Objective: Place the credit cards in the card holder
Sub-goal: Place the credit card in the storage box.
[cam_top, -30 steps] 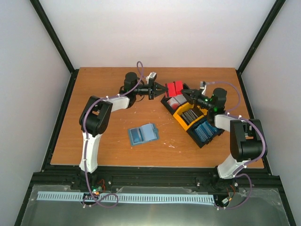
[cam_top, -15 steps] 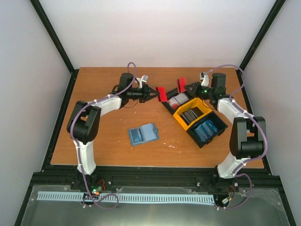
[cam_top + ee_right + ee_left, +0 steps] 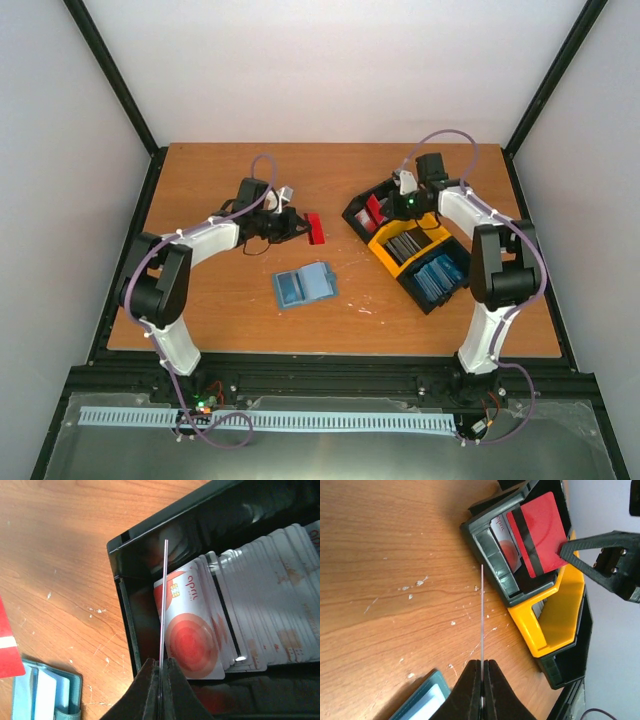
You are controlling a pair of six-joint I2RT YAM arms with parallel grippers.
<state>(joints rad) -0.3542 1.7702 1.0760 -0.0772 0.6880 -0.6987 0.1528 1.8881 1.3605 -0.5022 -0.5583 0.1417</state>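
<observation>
My left gripper [image 3: 303, 226] is shut on a bright red credit card [image 3: 316, 229], held above the table behind the card holder [image 3: 303, 286]. In the left wrist view this card [image 3: 482, 610] shows edge-on between the closed fingers [image 3: 482, 664]. My right gripper [image 3: 386, 207] is shut on a second red card [image 3: 375, 211] over the tray's black end compartment. In the right wrist view that card [image 3: 163, 600] is edge-on in the gripper [image 3: 161, 663]. The blue-grey card holder lies open on the table and also shows in both wrist views [image 3: 420, 705] [image 3: 45, 695].
The black-and-yellow tray [image 3: 404, 245] stands at the right. It holds white-and-red cards [image 3: 200, 630] in the black end, grey cards in the yellow part and blue cards [image 3: 440, 275] at the near end. Black frame rails border the table.
My left gripper has pulled back from the tray, left and nearer, carrying a red card. My right gripper has lowered a second red card over the tray's black end.
</observation>
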